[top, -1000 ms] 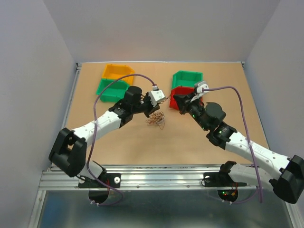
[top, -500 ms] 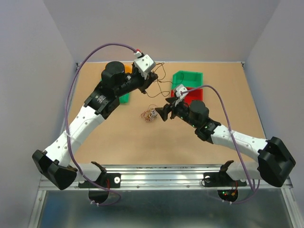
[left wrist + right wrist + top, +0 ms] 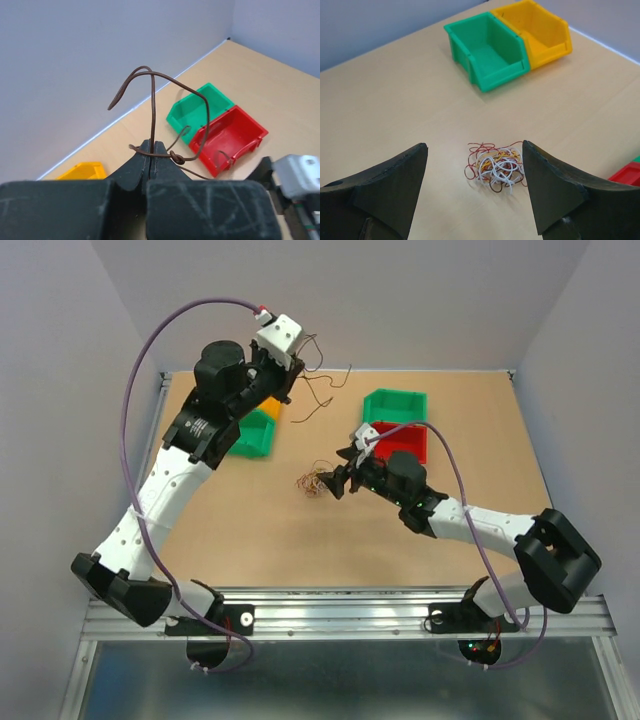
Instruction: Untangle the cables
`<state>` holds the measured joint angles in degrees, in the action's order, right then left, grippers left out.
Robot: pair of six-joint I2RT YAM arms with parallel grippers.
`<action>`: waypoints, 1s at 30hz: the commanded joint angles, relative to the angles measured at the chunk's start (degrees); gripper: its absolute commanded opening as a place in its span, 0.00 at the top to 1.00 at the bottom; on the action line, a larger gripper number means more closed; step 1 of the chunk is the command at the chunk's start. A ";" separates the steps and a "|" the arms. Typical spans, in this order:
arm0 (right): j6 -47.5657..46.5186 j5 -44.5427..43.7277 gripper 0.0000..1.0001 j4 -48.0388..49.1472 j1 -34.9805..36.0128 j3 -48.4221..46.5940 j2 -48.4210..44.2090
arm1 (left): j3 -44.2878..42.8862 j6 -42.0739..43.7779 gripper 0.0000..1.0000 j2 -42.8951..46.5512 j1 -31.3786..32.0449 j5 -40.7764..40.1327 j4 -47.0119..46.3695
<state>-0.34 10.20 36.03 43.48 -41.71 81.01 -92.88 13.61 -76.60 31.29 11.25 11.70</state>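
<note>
The cables (image 3: pixel 314 482) lie as a small wad of red, white, yellow and brown wires (image 3: pixel 496 167) on the table. My right gripper (image 3: pixel 335 483) is open just right of the wad. In the right wrist view the wad sits ahead of and between the two spread fingers of the right gripper (image 3: pixel 474 145), untouched. My left gripper (image 3: pixel 292 373) is raised high at the back left, shut on a single brown wire (image 3: pixel 322 400). That brown wire (image 3: pixel 153 100) runs up between the fingers of the left gripper (image 3: pixel 151 147), loops, and carries a small knot beside them.
A green bin (image 3: pixel 250 435) and a yellow bin (image 3: pixel 272 405), partly behind the left arm, stand at the back left. Another green bin (image 3: pixel 394 405) and a red bin (image 3: pixel 402 440) stand just behind the right gripper. Purple arm cables arch overhead.
My left arm rose and swung to the back left, drawing the brown wire away from the wad. My right gripper opened and dropped leftward beside the wad.
</note>
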 commanded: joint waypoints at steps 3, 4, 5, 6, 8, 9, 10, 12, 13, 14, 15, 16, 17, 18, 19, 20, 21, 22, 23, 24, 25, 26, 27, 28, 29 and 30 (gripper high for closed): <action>2.18 -4.04 0.19 7.21 -1.82 1.19 -2.09 | -0.20 -0.60 1.00 -4.43 -11.06 4.66 -4.66; 2.45 -4.57 0.19 7.21 -2.00 1.28 -2.17 | 0.94 -0.34 1.00 -5.13 -12.12 4.92 -5.20; 2.54 -4.83 0.19 7.47 -2.17 1.37 -2.17 | 1.56 0.10 1.00 -5.40 -13.17 5.10 -5.72; 2.62 -5.18 0.19 7.56 -2.44 1.46 -2.17 | 2.08 0.71 1.00 -5.75 -15.10 5.36 -6.08; 3.32 -6.41 0.19 7.56 -2.88 1.55 -2.09 | 3.57 1.51 1.00 -7.07 -17.56 5.98 -5.82; 3.76 -7.20 0.19 7.56 -3.05 1.55 -2.00 | 4.11 1.77 1.00 -7.60 -18.53 5.89 -5.82; 5.07 -7.99 0.20 7.56 -3.49 1.29 -1.83 | 5.33 2.38 1.00 -7.95 -19.59 6.24 -5.90; 6.05 -9.67 0.20 7.56 -4.55 1.37 -1.47 | 6.48 2.91 1.00 -9.18 -21.70 7.21 -6.08; 6.49 -9.67 0.20 7.56 -4.98 1.37 -1.38 | 6.92 3.18 1.00 -9.62 -23.54 7.30 -6.08; 7.19 -9.67 0.20 7.56 -5.77 1.29 -1.12 | 7.79 3.79 1.00 -10.41 -24.68 7.39 -6.08; 7.46 -9.76 0.20 7.56 -6.13 1.28 -0.95 | 8.32 3.97 1.00 -10.68 -25.57 7.65 -6.08; 7.81 -9.84 0.20 7.56 -6.30 1.28 -0.86 | 8.85 4.41 1.00 -10.94 -27.23 7.91 -6.08; 7.98 -9.76 0.20 7.56 -6.74 1.20 -0.77 | 9.99 4.93 1.00 -11.20 -27.94 8.44 -6.08; 8.07 -9.67 0.20 7.56 -6.92 1.20 -0.51 | 10.70 5.37 1.00 -11.29 -28.56 8.70 -6.08; 8.16 -9.49 0.20 7.56 -7.01 1.11 -0.33 | 11.31 5.81 1.00 -11.47 -29.09 9.05 -5.99; 8.16 -9.23 0.20 7.56 -7.01 1.02 -0.24 | 12.71 6.34 1.00 -11.38 -29.79 9.49 -5.82; 8.25 -9.23 0.20 7.56 -7.01 0.93 0.02 | 13.59 7.56 1.00 -11.47 -30.06 10.37 -5.82; 8.34 -9.14 0.20 7.56 -7.10 0.85 0.11 | 15.26 8.18 1.00 -11.56 -30.14 10.81 -5.73; 8.51 -8.88 0.20 7.56 -7.10 0.76 0.28 | 16.06 8.97 1.00 -11.64 -30.15 11.08 -5.64; 8.51 -8.88 0.20 7.56 -7.10 0.58 0.37 | 16.67 9.94 1.00 -11.91 -30.23 10.90 -5.55; 8.60 -8.79 0.20 7.65 -7.18 0.49 0.46 | 17.03 10.30 1.00 -12.08 -30.32 10.90 -5.47; 8.60 -8.62 0.20 7.56 -7.27 0.49 0.72 | 17.64 10.47 1.00 -12.69 -30.41 10.99 -5.38; 8.60 -8.61 0.20 7.56 -7.27 0.32 0.81 | 17.82 10.74 1.00 -12.96 -30.58 10.82 -5.20; 8.69 -8.53 0.20 7.56 -7.19 0.32 0.90 | 17.82 10.74 1.00 -13.75 -30.76 10.55 -5.20; 8.69 -8.53 0.20 7.56 -7.27 0.23 0.99 | 17.65 10.91 1.00 -14.28 -30.76 10.20 -5.11; 8.78 -8.44 0.20 7.65 -7.27 0.23 1.08 | 17.30 10.92 1.00 -14.89 -30.85 9.68 -4.59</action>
<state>7.79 1.58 40.51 36.45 -41.45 81.62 -75.31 22.55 -90.59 0.69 20.49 8.14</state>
